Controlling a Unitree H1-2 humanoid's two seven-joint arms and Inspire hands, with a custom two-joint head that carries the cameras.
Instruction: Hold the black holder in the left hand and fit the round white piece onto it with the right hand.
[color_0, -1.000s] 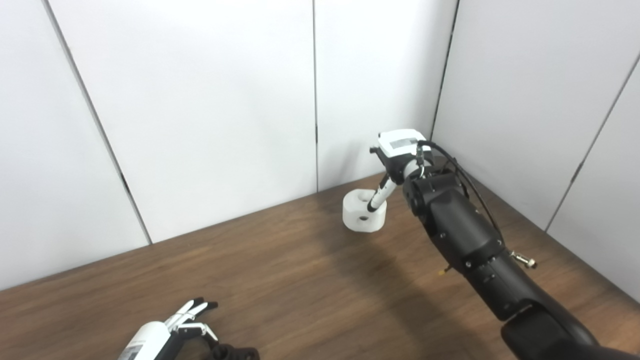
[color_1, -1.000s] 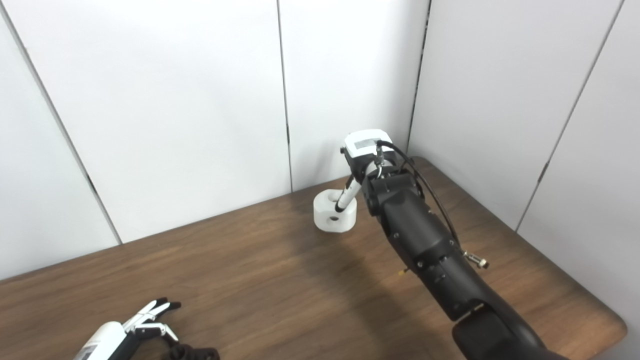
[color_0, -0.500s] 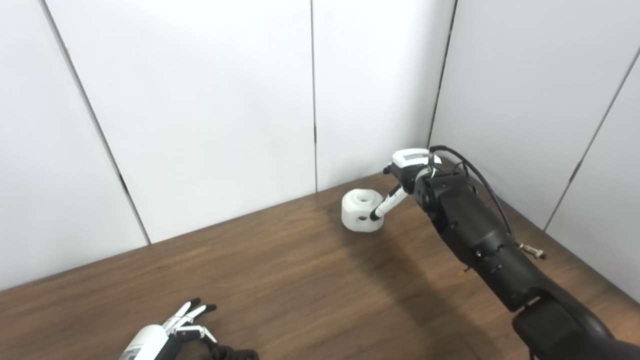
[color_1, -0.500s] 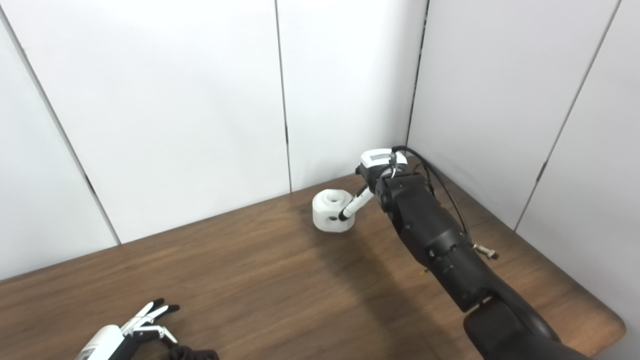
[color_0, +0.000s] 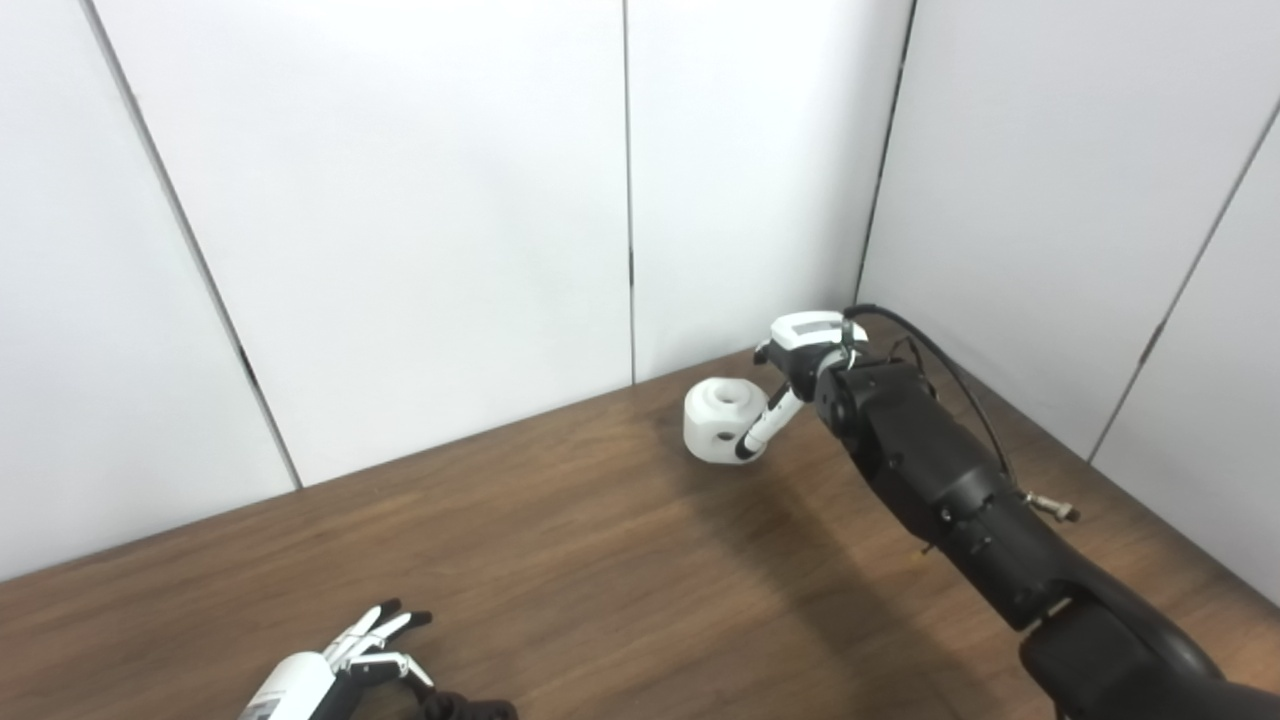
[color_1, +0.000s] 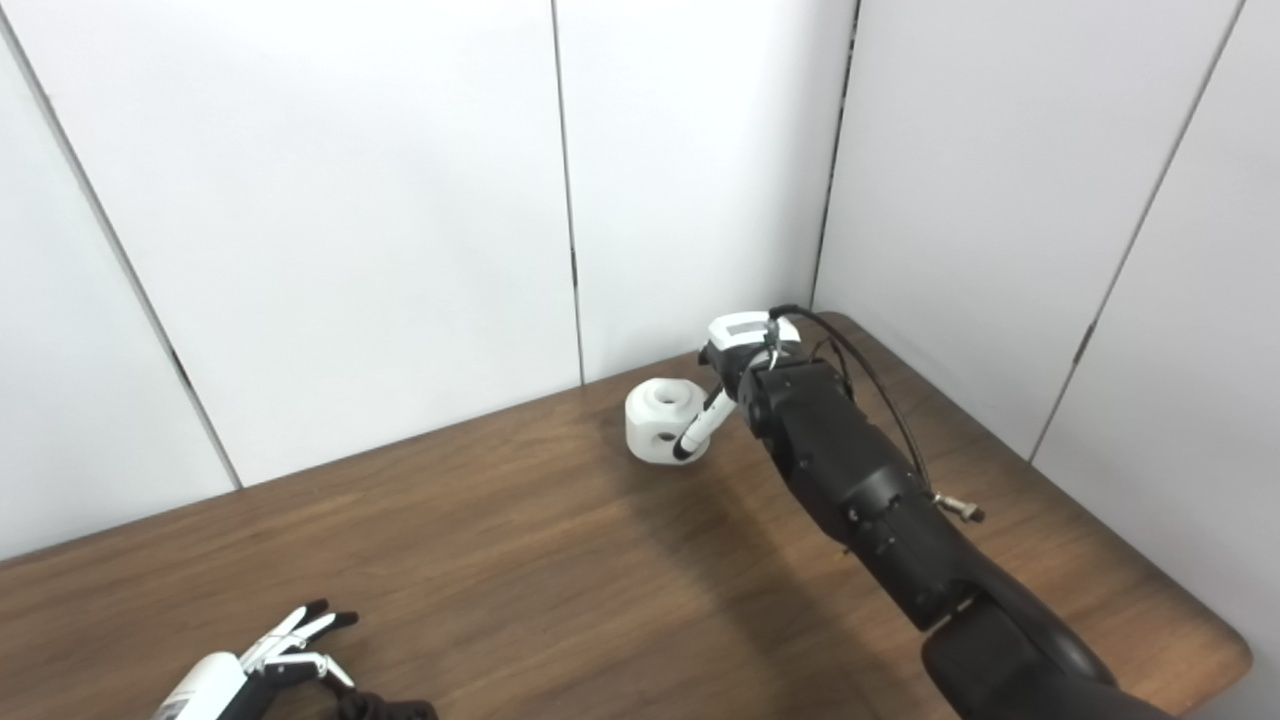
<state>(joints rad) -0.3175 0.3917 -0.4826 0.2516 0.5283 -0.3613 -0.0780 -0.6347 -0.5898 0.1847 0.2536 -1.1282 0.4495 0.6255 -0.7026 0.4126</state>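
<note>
1. Round white piece (color_0: 724, 424) sits at table's (color_0: 600, 560) far edge; right hand (color_0: 790, 375) beside it, one finger touching. Grasp: cannot tell.
2. Risk: partial contact tips or pushes it away.
3. Left hand (color_0: 345, 660) fingers spread, black holder (color_0: 470, 708) held by the bent ones.

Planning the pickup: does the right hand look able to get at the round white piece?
Probably yes: the right hand is beside the round white piece, one finger against its side, nothing between.
</note>
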